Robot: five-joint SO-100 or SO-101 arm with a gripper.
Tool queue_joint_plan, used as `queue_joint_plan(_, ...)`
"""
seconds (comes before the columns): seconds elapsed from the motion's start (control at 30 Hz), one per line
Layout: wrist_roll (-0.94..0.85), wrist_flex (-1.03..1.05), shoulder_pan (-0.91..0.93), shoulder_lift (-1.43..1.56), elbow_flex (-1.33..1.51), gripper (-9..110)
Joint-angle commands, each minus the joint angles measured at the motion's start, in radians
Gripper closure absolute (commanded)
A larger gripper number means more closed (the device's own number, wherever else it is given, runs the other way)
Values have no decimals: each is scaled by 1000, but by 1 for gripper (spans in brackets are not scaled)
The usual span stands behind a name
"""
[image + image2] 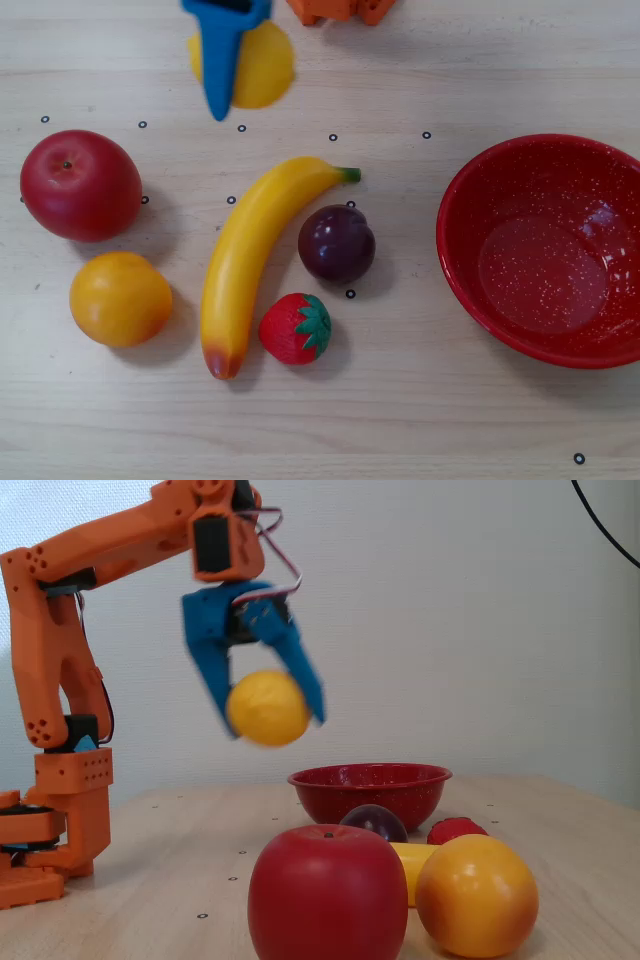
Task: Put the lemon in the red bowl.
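The lemon (266,707) hangs high above the table, held between the blue fingers of my gripper (272,720), which is shut on it. From above, the lemon (258,66) shows at the top edge, partly under a blue finger (222,60); the gripper (235,85) is cut off by the frame there. The red bowl (545,250) with white speckles stands empty at the right of the overhead view. In the fixed view the red bowl (370,788) lies below and to the right of the lemon.
A red apple (80,184), an orange (120,298), a banana (250,252), a dark plum (336,243) and a strawberry (296,328) lie to the left of the bowl in the overhead view. The orange arm base (50,820) stands at the left of the fixed view.
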Motion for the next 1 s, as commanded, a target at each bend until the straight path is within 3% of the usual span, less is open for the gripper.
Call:
queue_joint_plan(0.0,-104,77,112,75,-170,101)
queue_joint_plan(0.27,-195,-89,387,86,-282,101)
queue_joint_plan(0.7,-31,-672,667,63,-77,98)
queue_joint_plan(0.97,37,-850,758,-14,55,101)
